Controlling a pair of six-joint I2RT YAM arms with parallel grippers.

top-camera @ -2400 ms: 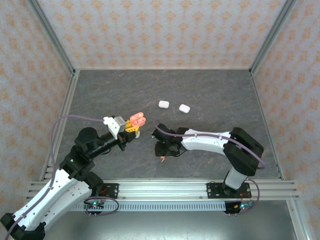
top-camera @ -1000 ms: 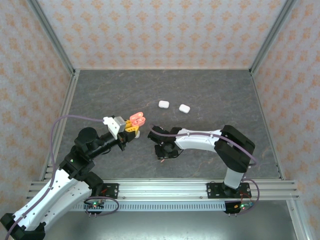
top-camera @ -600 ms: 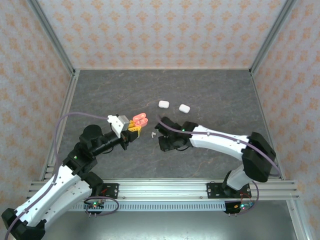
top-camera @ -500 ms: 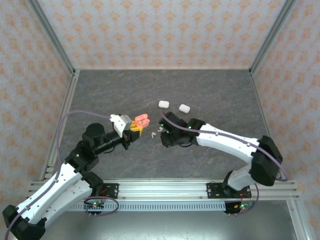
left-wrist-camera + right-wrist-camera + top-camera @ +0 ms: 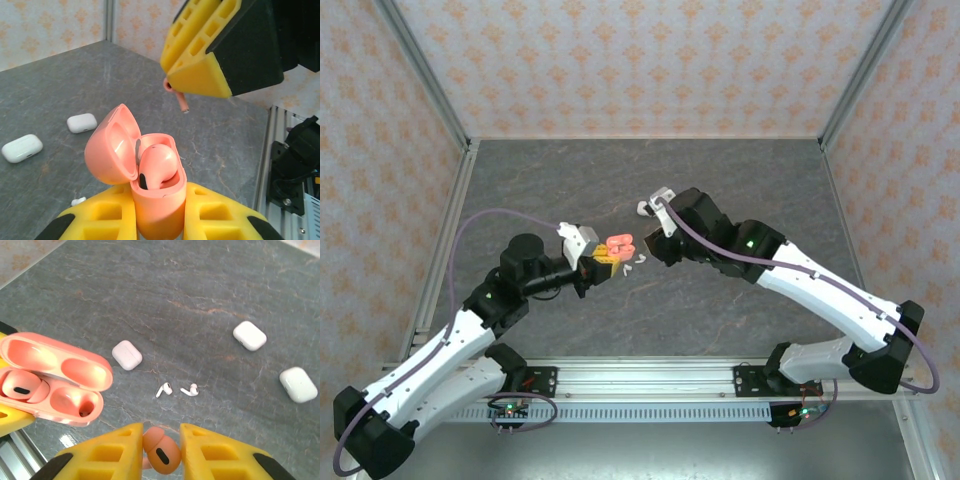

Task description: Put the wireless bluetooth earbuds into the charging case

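Earbuds, pink pair: one seated, one in transit.

Top view: left gripper (image 5: 603, 258) is clenched on the open pink case (image 5: 620, 245), mid-table. Right gripper (image 5: 650, 247) is now just beside it; seconds ago it was down near the front edge, over a pink bud on the table. The right arm has since risen and moved back, the left edged inward. White earbuds (image 5: 633, 263) lie loose under the gap.

Left wrist view: case (image 5: 112, 150) sits upright between the yellow fingers, lid tipped back. Seated earbud (image 5: 157, 165) fills one well. Above, the stem of the held earbud (image 5: 178, 98) pokes from the right gripper's fingers (image 5: 200, 75), clear of the case.

Right wrist view: right gripper (image 5: 161, 437) pinches the held earbud (image 5: 162, 454). Empty well (image 5: 75, 402) shows beside the filled one. White cases (image 5: 126, 355) lie closed on the table.

Pick looks done; insertion is next. The stem likely needs lining up with the empty well.
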